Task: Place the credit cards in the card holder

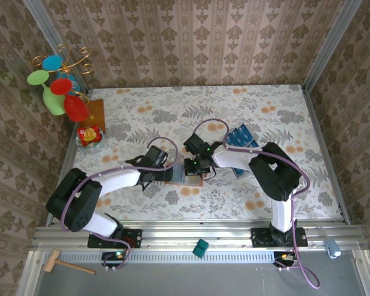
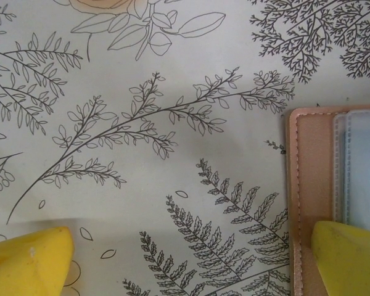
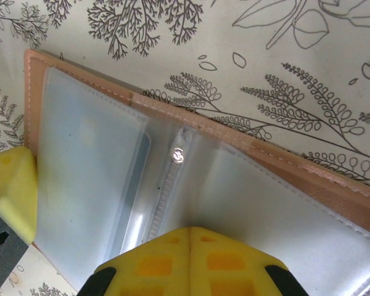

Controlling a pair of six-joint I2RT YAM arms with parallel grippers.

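1 card holder [image 1: 188,174]. Blue credit cards [image 1: 240,135]: several, bunched, exact count unreadable. 2 arms: left arm [image 1: 108,184], right arm [image 1: 274,176]. 1 wire rack [image 1: 61,86] with 3 coloured goblets. 1 amber square [image 1: 97,114]. 1 wooden mallet [image 1: 60,263]. 1 teal block [image 1: 200,248].

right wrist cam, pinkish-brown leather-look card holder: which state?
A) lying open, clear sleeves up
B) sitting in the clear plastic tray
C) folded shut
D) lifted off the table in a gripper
A: the pinkish-brown leather-look card holder lies spread open on the floral tablecloth with its clear plastic sleeves facing up. The right gripper is over it with jaws nearly shut, most likely on a thin part of it.
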